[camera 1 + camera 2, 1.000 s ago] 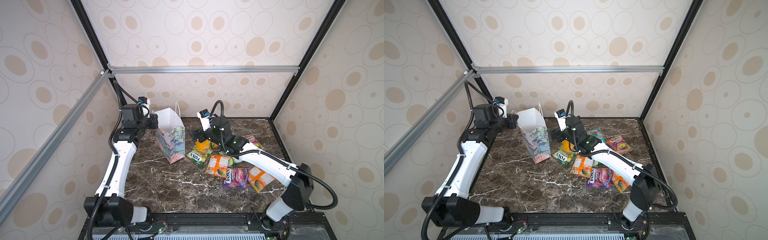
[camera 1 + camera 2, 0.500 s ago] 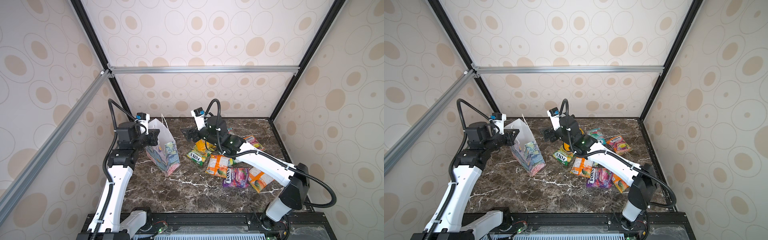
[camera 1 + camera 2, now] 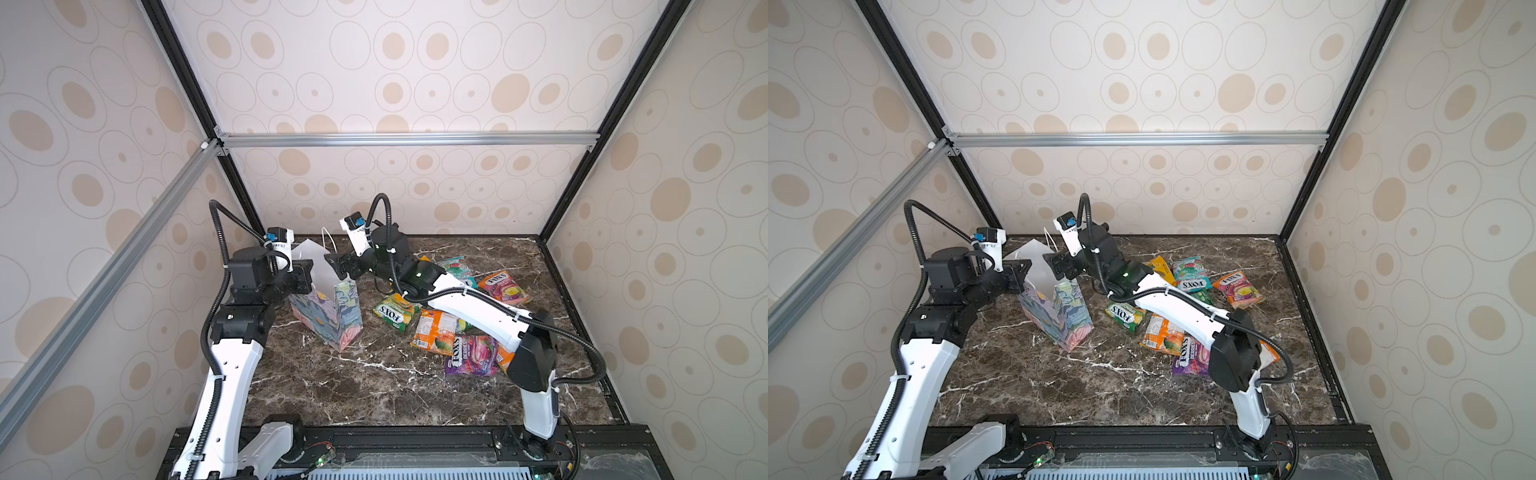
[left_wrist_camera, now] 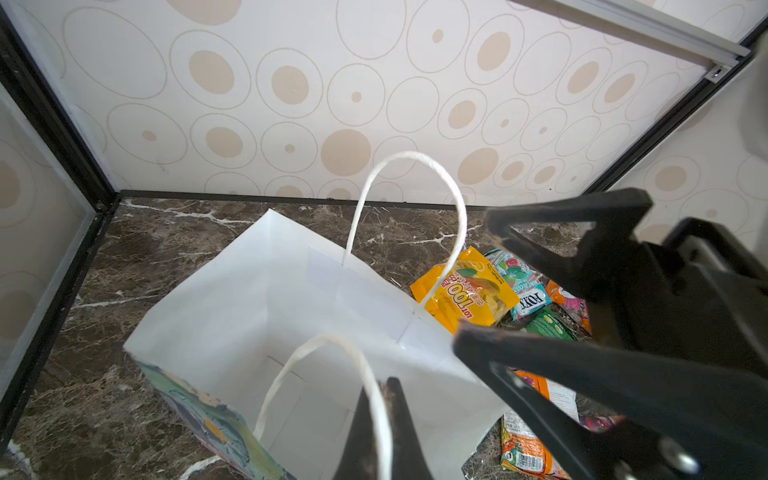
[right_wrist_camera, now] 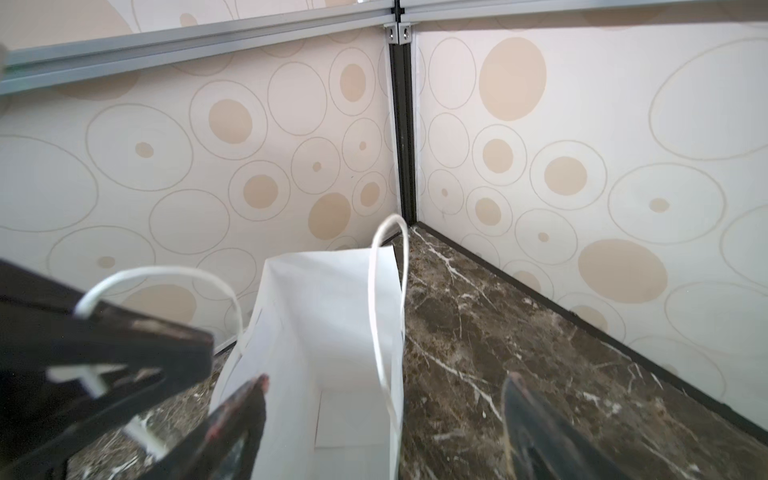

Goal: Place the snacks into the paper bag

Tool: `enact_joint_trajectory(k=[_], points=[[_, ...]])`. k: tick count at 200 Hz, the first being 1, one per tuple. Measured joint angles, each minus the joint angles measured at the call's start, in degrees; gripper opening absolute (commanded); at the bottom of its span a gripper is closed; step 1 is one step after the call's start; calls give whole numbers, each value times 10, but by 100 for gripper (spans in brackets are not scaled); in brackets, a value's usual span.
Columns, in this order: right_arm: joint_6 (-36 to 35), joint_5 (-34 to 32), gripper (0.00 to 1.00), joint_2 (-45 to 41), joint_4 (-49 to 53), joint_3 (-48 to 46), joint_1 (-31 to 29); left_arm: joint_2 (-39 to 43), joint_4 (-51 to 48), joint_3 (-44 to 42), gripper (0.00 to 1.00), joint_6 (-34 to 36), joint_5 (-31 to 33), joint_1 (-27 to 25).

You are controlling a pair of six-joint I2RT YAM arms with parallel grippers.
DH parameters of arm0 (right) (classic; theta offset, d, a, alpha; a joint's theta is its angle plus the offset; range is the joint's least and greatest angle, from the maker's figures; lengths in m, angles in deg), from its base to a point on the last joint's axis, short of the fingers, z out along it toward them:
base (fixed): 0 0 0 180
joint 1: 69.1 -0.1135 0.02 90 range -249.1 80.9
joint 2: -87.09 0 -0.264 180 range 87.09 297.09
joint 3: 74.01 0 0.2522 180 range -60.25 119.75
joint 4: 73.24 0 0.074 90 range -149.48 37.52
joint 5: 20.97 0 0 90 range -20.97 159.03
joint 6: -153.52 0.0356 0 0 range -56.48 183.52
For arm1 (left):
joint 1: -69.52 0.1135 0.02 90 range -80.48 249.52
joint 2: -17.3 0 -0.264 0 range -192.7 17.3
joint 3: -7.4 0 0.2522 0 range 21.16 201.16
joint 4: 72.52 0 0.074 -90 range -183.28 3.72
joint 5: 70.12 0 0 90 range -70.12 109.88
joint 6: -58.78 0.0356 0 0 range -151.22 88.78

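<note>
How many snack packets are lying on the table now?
8, right of the bag: yellow, teal, red-orange at the back; dark green, light green, orange in the middle; purple and another orange nearest. The arm may hide more.

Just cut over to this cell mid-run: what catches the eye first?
The floral paper bag stands left of centre, the left gripper shut on one cord handle, with no packet visible inside. The right gripper, open and empty, hangs at its mouth, while the bright snacks lie scattered on the marble table to its right.
</note>
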Motion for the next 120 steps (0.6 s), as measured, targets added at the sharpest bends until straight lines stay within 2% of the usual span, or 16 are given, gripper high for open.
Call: enact_joint_trajectory(k=[19, 36, 47, 60, 65, 71, 97, 120], points=[[-11, -5, 75, 47, 23, 61, 0, 4, -5, -3, 0, 0, 5, 0], [-25, -10, 57, 76, 42, 103, 0, 10, -9, -6, 0, 0, 10, 1], [-26, -12, 41, 88, 53, 123, 0, 13, -12, -6, 0, 0, 11, 1], [-35, -11, 13, 96, 64, 141, 0, 17, -13, -7, 0, 0, 14, 1], [-40, -9, 5, 96, 69, 144, 0, 18, -13, -7, 0, 0, 15, 1], [-41, -8, 0, 96, 72, 147, 0, 20, -13, -8, 0, 0, 18, 1], [-42, -2, 0, 88, 75, 140, 0, 23, -8, -13, 0, 5, 36, 1], [-39, -2, 2, 42, 69, 71, 0, 8, -1, -6, 0, 15, 46, 1]])
